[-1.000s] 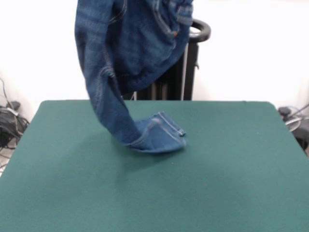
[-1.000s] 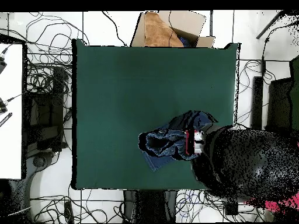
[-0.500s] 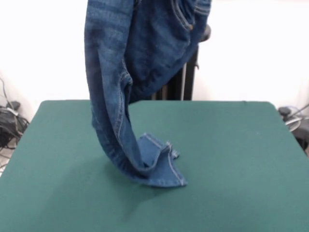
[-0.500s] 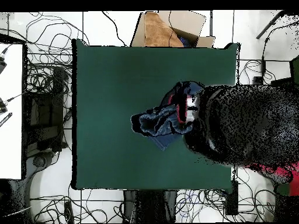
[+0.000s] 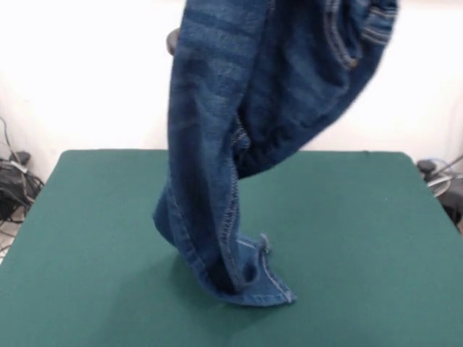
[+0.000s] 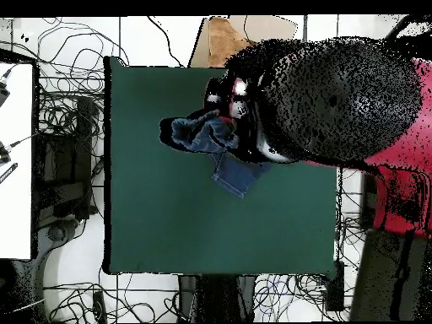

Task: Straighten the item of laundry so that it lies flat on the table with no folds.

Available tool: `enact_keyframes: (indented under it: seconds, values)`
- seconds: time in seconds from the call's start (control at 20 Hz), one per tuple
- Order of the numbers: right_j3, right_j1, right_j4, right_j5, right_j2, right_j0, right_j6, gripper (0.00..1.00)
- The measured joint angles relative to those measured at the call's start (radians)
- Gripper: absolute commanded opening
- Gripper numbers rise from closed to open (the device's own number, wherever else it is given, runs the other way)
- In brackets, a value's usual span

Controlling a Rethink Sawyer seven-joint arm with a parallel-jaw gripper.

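We see the jeans (image 5: 239, 144) hanging from our end effector (image 6: 237, 94), clamped on them, hem crumpled on the green tabletop (image 5: 376, 246).

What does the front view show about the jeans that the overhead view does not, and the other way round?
Only the front view shows the jeans hanging from above the picture's top edge, with only a leg's hem resting folded on the table. Only the overhead view shows the arm over the jeans and the cardboard box beyond the table's edge. Both show jeans bunched, not flat, on green felt.
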Motion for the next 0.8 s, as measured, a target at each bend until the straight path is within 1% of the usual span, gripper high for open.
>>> enact_keyframes:
  seconds: [0.15,0.3,0.35,0.45,0.55,0.7,0.8]
  values:
    - [-0.047,0.022,-0.002,0.033,0.000,0.020,0.047,0.00]
    - [-0.125,0.053,-0.013,0.101,0.000,0.045,0.099,0.00]
    - [-0.168,0.069,-0.021,0.140,0.000,0.057,0.119,0.00]
    - [-0.212,0.086,-0.025,0.177,0.000,0.068,0.132,0.00]
    - [-0.286,0.115,-0.028,0.234,0.000,0.084,0.149,0.00]
    - [-0.339,0.135,-0.030,0.267,0.000,0.093,0.155,0.00]
    - [-0.409,0.163,-0.032,0.305,0.000,0.108,0.160,0.00]
